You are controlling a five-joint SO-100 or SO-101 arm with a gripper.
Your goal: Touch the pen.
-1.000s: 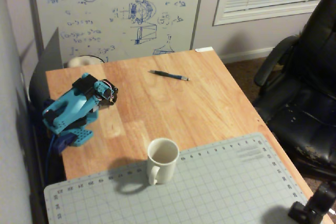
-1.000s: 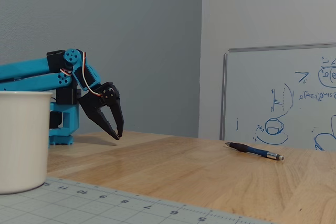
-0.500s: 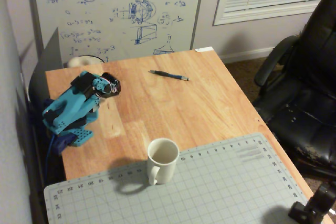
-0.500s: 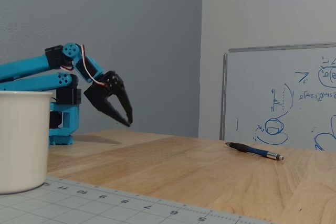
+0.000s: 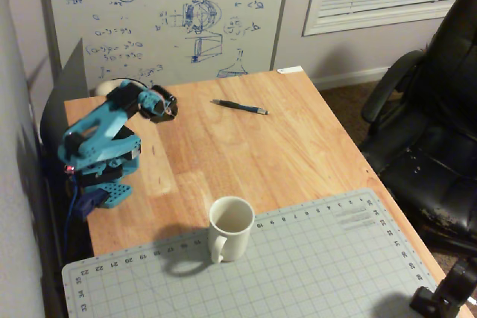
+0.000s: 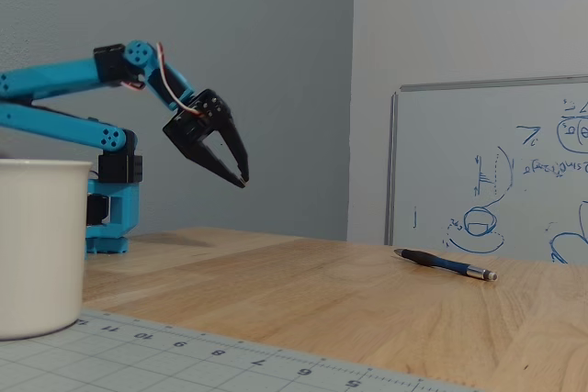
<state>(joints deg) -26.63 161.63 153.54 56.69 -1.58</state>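
Note:
The pen point(image 5: 238, 106) is thin and dark with a silvery tip. It lies flat on the wooden table point(image 5: 246, 154) toward the far edge, near the whiteboard. In the low fixed view the pen point(image 6: 446, 264) lies at the right. The blue arm's black gripper point(image 5: 171, 109) hangs in the air to the left of the pen and well apart from it. In the low fixed view the gripper point(image 6: 243, 178) points down and right, clearly above the table. Its fingertips meet and it holds nothing.
A white mug point(image 5: 229, 227) stands on the far edge of a grey cutting mat point(image 5: 313, 266) at the table's front; it also shows at the left in the low view point(image 6: 37, 245). A whiteboard point(image 5: 164, 13) leans behind the table. A black office chair point(image 5: 432, 132) stands to the right.

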